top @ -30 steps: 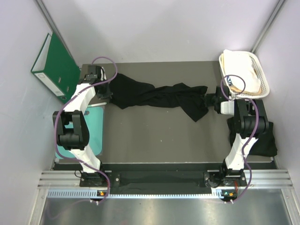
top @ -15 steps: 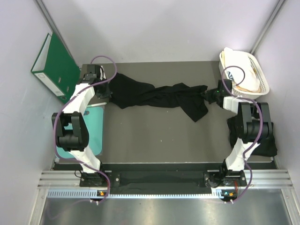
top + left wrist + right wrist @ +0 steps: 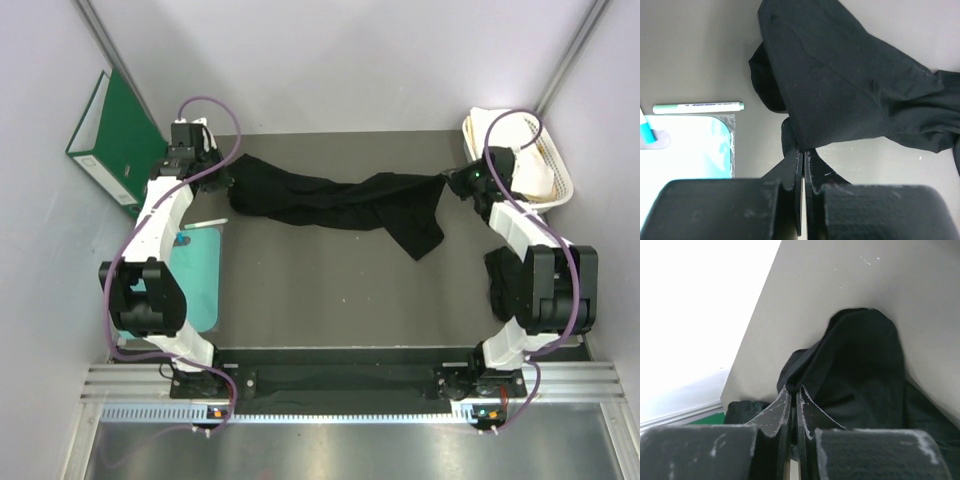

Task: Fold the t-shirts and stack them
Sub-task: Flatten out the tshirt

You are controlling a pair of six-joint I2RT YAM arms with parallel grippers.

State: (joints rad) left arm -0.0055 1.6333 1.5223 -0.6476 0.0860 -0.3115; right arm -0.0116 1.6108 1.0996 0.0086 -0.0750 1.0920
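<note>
Black t-shirt (image 3: 330, 205), bunched and twisted, spans the table's (image 3: 330, 295) 12 o'clock side between left gripper (image 3: 218, 186) (10 o'clock) and right gripper (image 3: 452, 184) (2 o'clock), each clamped on one end. No fold made; second t-shirt (image 3: 497, 288) heaped at 3 o'clock; stacking not begun.

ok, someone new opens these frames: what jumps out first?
A black t-shirt is strung like a rope across the far half of the table. The left gripper pinches one end and the right gripper the other, both shut on cloth. Next comes the green binder leaning at far left and the white basket at far right.
</note>
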